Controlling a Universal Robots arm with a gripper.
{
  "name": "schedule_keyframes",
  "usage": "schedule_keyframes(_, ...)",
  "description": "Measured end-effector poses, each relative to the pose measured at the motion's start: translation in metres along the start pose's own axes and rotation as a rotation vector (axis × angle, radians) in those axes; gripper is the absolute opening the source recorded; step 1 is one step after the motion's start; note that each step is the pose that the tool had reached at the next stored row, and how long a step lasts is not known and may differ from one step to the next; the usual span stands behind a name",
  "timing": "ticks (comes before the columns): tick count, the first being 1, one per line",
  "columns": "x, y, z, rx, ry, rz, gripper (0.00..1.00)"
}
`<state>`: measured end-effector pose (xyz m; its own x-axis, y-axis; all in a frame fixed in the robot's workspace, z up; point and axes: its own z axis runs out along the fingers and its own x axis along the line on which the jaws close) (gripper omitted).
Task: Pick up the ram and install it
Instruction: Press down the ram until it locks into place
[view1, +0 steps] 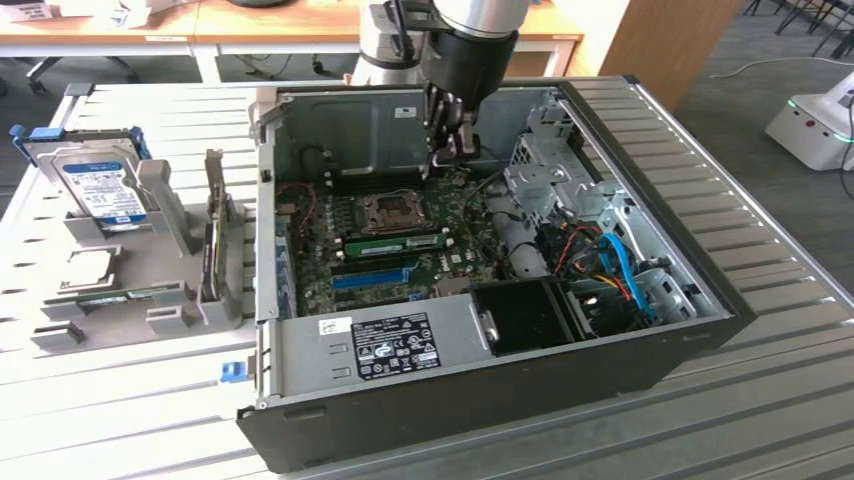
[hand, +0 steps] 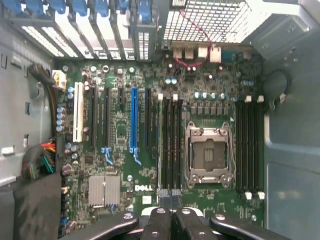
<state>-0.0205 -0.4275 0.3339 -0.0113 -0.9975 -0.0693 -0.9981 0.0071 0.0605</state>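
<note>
A green ram stick (view1: 396, 243) stands seated in a slot on the motherboard, between the CPU socket (view1: 396, 208) and the blue slot strip (view1: 370, 277). My gripper (view1: 450, 150) hangs above the back of the board, behind the socket and apart from the stick. Its fingers are shut, and I see nothing between them. In the wrist view the shut gripper (hand: 170, 214) hovers over the board's edge, in line with the black memory slots (hand: 171, 145) beside the CPU socket (hand: 209, 152). Whether the green strip (view1: 118, 296) lying in the grey fixture is another stick, I cannot tell.
The open computer case (view1: 694, 300) lies on a slatted table (view1: 787, 400). Drive cages and coloured cables (view1: 614, 270) crowd the exterior view's right side of the case. On the left a grey fixture (view1: 220, 260) holds a hard drive (view1: 100, 185).
</note>
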Motion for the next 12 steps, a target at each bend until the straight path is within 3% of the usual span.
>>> schedule_keyframes(8,0.0,-0.0206,-0.0011,0.0001,-0.0001,0.0,0.11)
schedule_keyframes(12,0.0,-0.0233,-0.0014,0.0,0.0001,0.0,0.11)
